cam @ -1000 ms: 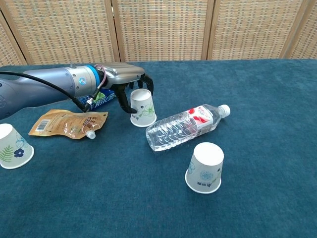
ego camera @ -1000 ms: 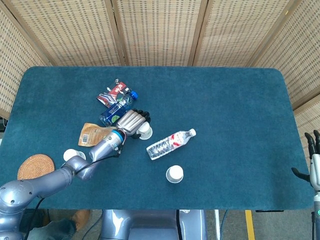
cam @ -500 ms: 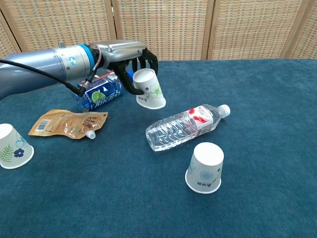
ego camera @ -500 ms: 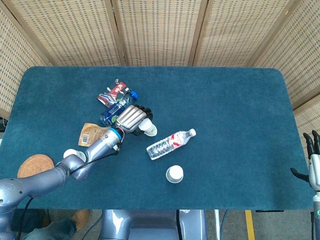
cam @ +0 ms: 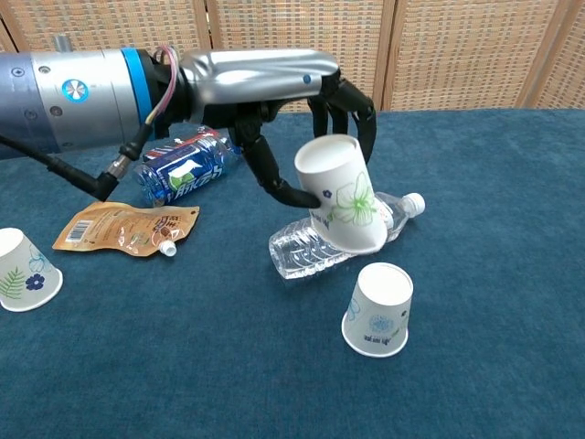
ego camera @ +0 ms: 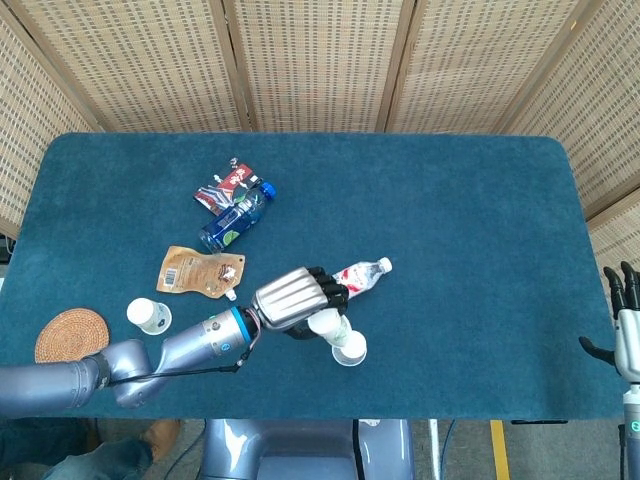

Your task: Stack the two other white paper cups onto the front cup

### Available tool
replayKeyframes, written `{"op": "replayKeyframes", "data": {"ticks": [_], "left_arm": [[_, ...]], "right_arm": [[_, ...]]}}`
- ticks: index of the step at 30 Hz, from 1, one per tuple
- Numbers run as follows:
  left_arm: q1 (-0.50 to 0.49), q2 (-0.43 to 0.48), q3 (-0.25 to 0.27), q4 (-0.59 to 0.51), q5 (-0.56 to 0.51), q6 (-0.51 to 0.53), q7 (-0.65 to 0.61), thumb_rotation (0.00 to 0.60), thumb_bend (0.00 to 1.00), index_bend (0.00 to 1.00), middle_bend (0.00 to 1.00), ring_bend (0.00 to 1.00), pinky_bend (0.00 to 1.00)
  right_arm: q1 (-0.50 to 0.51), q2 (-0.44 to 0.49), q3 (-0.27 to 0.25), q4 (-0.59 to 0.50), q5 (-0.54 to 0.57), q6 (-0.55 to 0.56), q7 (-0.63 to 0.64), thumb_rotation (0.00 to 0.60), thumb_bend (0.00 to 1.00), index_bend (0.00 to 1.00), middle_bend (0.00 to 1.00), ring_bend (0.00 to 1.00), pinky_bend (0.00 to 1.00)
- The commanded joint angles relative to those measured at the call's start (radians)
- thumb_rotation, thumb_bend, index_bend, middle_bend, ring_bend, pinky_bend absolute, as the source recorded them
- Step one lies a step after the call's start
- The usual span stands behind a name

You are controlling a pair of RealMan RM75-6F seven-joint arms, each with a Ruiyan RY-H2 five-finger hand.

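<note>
You are carrying the first cup toward the stack — your left hand [cam: 274, 101] is gripping an upside-down white paper cup [cam: 340, 206] with a green flower print, thumb on one side and fingers curled over the other, and the cup is hanging in the air, tilted, above the clear water bottle [cam: 343, 233] lying on its side. The front cup [cam: 377, 309] is standing upside down on the blue table [cam: 494, 274] just below and a little to the right of the held one; in the head view the two are nearly overlapping. The third cup [cam: 22, 270] is waiting far over on the left, near the brown pouch [cam: 125, 228]. Your right hand [ego camera: 622, 315] is idling at the table's right edge, fingers apart, holding nothing. Next, I judge, you are needing to level the held cup, centre its mouth over the front cup's base, and lower it straight — a tilted rim is likely to catch and tip the target
</note>
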Motion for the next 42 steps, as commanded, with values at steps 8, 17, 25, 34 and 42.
{"op": "replayKeyframes", "data": {"ticks": [8, 17, 25, 34, 42], "left_arm": [[-0.037, -0.081, 0.024, 0.024, -0.018, -0.043, 0.102, 0.600, 0.28, 0.44, 0.32, 0.33, 0.26], [-0.062, -0.155, 0.005, 0.072, -0.050, -0.040, 0.173, 0.600, 0.28, 0.43, 0.31, 0.31, 0.24], [-0.073, -0.176, 0.004, 0.085, -0.080, -0.053, 0.199, 0.600, 0.28, 0.40, 0.25, 0.22, 0.18], [-0.080, -0.143, 0.001, 0.044, -0.138, -0.085, 0.228, 0.600, 0.20, 0.17, 0.01, 0.00, 0.06], [-0.061, -0.074, 0.009, -0.006, -0.140, -0.070, 0.204, 0.600, 0.19, 0.11, 0.00, 0.00, 0.06]], "right_arm": [[-0.001, 0.000, 0.001, 0.002, 0.002, 0.003, 0.003, 0.600, 0.00, 0.00, 0.00, 0.00, 0.00], [-0.003, 0.005, 0.004, 0.004, 0.005, 0.002, 0.018, 0.600, 0.00, 0.00, 0.00, 0.00, 0.00], [-0.005, 0.007, 0.006, 0.002, 0.005, 0.005, 0.024, 0.600, 0.00, 0.00, 0.00, 0.00, 0.00], [-0.006, 0.007, 0.006, 0.001, 0.005, 0.007, 0.023, 0.600, 0.00, 0.00, 0.00, 0.00, 0.00], [-0.007, 0.008, 0.003, -0.005, -0.001, 0.012, 0.021, 0.600, 0.00, 0.00, 0.00, 0.00, 0.00]]}}
